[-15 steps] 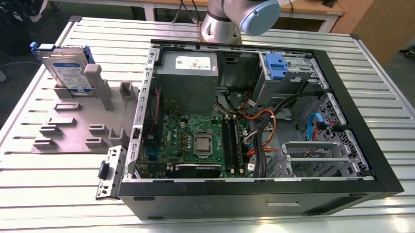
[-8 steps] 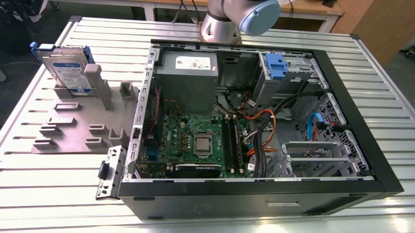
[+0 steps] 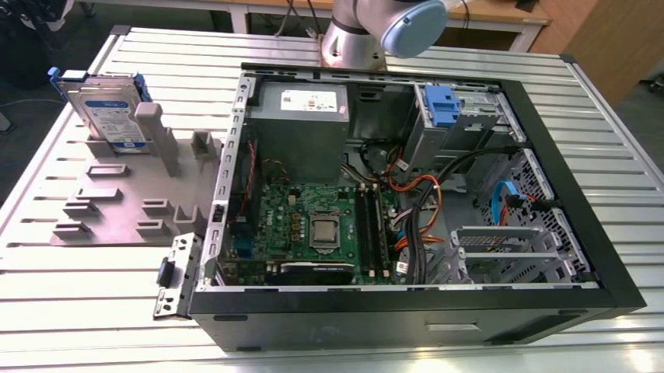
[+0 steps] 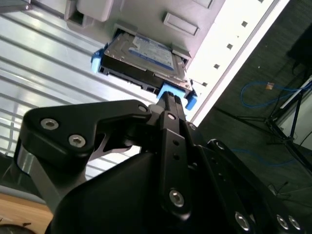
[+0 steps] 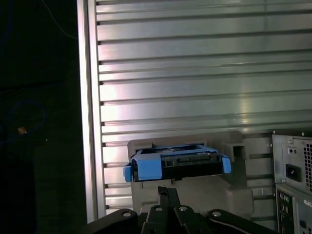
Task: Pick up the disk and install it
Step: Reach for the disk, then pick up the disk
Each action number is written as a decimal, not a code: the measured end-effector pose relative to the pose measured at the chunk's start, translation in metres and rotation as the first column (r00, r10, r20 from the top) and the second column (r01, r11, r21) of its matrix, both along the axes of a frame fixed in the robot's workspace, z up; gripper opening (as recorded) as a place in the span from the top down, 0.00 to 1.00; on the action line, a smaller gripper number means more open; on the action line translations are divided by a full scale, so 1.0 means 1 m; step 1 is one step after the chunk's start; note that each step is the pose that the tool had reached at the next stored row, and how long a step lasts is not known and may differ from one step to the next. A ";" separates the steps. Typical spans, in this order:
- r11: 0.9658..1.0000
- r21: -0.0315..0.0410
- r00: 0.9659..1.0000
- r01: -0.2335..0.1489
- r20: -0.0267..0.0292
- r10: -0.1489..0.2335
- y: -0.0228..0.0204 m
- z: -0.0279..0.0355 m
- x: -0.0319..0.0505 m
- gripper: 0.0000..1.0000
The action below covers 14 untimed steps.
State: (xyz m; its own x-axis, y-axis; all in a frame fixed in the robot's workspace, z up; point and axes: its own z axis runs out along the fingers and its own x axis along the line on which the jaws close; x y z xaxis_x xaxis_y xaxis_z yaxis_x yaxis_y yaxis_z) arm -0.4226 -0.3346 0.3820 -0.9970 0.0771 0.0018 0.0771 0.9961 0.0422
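Got the disk (image 3: 104, 109) parked on edge in a slot of the grey holder (image 3: 124, 202), out at about ten o'clock from the open computer case (image 3: 415, 311) on the bench (image 3: 62, 295) in the exterior view. Probably stood up like that to leave an edge free for pinching, instead of lying flat with nothing to grab. Not picked up yet, not in the case. Seeing the end effector (image 5: 167, 192) pinched closed on nothing in both wrist views, aimed at the disk's blue end from a little way above it. Reading that as lining up, not gripping. As for the disk itself: flat silver-grey slab, white-and-blue label on the broad face, blue plastic bracket wrapped round the edges with tabs at the corners. Easy to mix up with the blue handle (image 3: 441, 105) on the metal cage (image 3: 487, 113) at one o'clock inside the case, so worth keeping those apart.
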 end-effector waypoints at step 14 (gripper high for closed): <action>0.999 0.000 0.999 -0.045 0.000 0.045 0.0009 -0.0061 -0.0009 0.89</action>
State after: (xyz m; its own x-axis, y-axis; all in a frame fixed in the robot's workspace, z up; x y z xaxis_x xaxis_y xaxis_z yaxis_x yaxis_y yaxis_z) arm -0.4235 -0.3337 0.3759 -0.9995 0.0322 0.0017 0.0323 0.9986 0.0420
